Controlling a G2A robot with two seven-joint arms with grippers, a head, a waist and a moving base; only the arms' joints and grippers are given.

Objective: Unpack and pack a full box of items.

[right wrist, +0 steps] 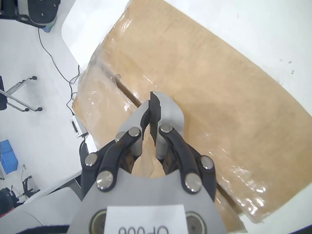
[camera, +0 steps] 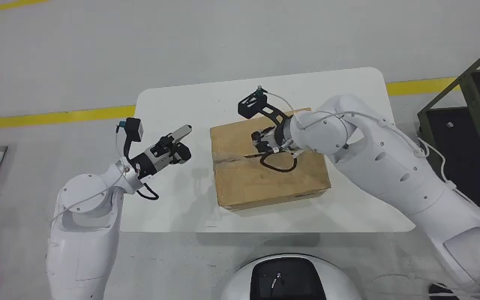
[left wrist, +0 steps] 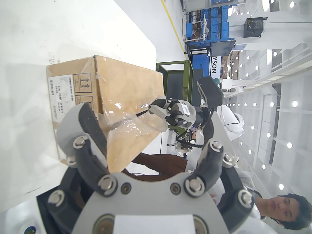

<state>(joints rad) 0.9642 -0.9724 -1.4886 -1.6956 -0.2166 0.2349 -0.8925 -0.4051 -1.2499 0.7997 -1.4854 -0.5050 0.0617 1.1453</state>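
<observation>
Contents hidden from you, cardboard box [camera: 266, 169] taped closed, crinkly clear tape [left wrist: 129, 122] on its seam. Right gripper [right wrist: 153, 105] pinched together there, left gripper [left wrist: 148, 122] spread apart.

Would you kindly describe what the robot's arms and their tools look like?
The left arm and right arm have white shells with black cables looping at the wrists, each carrying a black camera on a bracket. The left tool and right tool match: grey fingers with black ridged pads, black link bars fixed by silver screws, and a grey base bearing a white label.
</observation>
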